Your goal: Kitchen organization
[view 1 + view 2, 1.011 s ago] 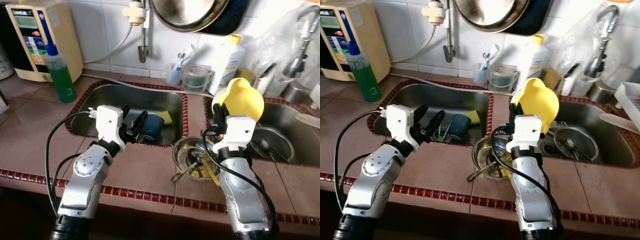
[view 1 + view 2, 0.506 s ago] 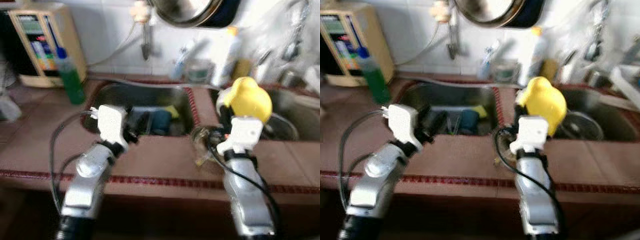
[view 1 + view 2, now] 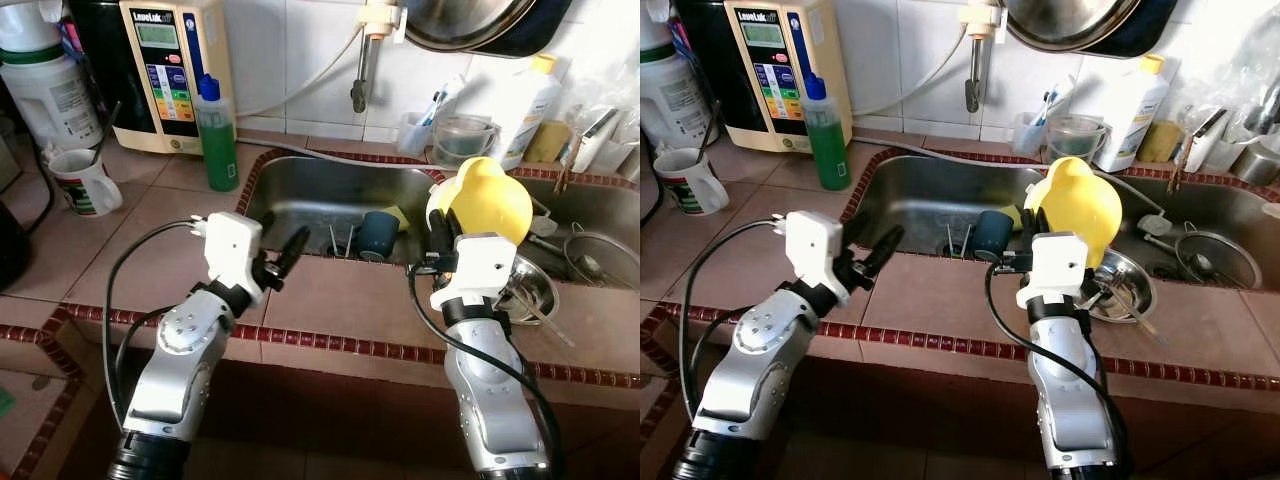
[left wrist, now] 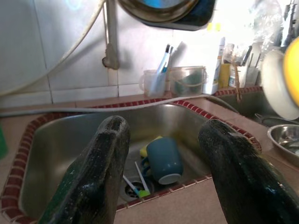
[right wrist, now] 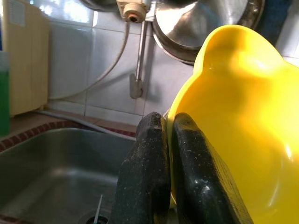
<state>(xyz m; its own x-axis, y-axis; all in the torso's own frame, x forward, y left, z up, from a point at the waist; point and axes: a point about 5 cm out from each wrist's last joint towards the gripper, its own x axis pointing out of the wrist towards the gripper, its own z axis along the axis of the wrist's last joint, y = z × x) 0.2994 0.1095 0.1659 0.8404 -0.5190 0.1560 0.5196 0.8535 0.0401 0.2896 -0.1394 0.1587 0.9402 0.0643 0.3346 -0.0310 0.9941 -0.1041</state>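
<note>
Yellow bowl: held up on its edge in my right tool, above the worktop strip between the two sinks; its hollow faces the right wrist camera.
Right tool: clenched on the rim of the yellow bowl, one finger on each face of the wall, fingers nearly touching.
Left tool: released, fingers spread wide, holding nothing; it hovers over the front edge of the left sink.
Left sink: steel basin. Inside lie a blue mug on its side near the drain, something yellow-green just behind it, and a few thin utensils by the drain.
Steel bowl: sits on the worktop just right of my right arm, with a utensil lying across it.
Right sink: holds a round steel piece and a ladle-like item; details too small to tell.
Worktop: brown tile with a dark red border.
Green bottle: upright with a blue cap, on the worktop left of the left sink, just beside a cream appliance against the wall.
White mug: on the worktop, far left, near a large white jug.
Back wall: white tile; a tap hangs over the left sink, and a large steel pan hangs to its right.
Back ledge: clear cup with toothbrushes, a clear container, a white bottle.
</note>
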